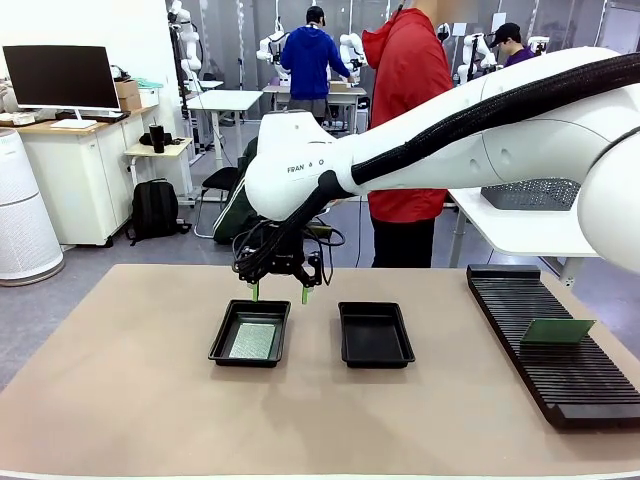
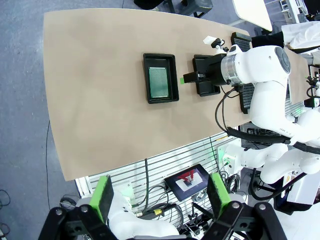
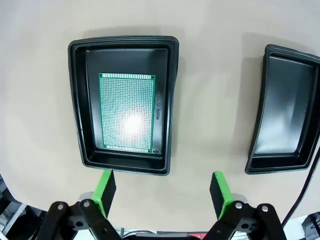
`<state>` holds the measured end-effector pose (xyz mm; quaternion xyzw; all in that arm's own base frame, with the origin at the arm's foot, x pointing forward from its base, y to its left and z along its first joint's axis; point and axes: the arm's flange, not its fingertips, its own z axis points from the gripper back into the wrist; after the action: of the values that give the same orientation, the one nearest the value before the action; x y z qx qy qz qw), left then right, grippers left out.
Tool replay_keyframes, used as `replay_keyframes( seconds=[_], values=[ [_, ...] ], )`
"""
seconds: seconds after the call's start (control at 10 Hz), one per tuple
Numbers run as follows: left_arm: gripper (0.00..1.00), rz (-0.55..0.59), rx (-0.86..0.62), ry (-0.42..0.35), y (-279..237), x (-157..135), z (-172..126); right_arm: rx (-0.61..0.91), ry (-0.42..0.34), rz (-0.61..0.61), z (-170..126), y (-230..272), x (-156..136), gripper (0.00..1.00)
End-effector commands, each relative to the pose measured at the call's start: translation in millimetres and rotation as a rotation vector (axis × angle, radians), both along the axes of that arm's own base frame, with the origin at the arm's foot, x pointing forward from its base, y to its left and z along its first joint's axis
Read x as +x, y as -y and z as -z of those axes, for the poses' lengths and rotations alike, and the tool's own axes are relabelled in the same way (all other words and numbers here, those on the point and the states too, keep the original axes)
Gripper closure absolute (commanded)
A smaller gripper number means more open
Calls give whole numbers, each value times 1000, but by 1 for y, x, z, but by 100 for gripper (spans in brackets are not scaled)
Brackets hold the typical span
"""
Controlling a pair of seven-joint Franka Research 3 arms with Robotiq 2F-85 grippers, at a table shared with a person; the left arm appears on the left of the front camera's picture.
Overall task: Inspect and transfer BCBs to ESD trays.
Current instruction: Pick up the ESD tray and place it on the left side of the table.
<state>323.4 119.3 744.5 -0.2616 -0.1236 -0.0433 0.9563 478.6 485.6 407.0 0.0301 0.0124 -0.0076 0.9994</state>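
Two black ESD trays lie side by side mid-table. The left tray holds one green BCB flat on its floor. Nothing lies in the right tray. A second BCB stands on edge in the slotted rack. My right gripper hangs open above the left tray's near right part, nothing between its fingers. High above the table's near side, my left gripper is open with nothing in it.
A person in a red jacket stands at the far edge, hands out of sight. The long black rack runs along the table's right side. My right arm crosses over the right tray in the left wrist view. Bare tabletop spreads left and front.
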Motion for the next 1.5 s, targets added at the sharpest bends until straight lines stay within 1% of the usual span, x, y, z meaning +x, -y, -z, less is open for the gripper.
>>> replay_keyframes(
  seconds=[0.0, 1.2, 1.4],
  values=[
    [0, 0, -8, 1, 0, 0, 1, 3, 4, -6, 0, 0, -1, 0],
    [0, 0, 0, 0, 0, 0, 0, 0, 0, 0, 0, 0, 0, 0],
    [0, -2, 7, -5, 5, 0, 3, 54, 4, 10, -6, 14, -6, 0]
  ],
)
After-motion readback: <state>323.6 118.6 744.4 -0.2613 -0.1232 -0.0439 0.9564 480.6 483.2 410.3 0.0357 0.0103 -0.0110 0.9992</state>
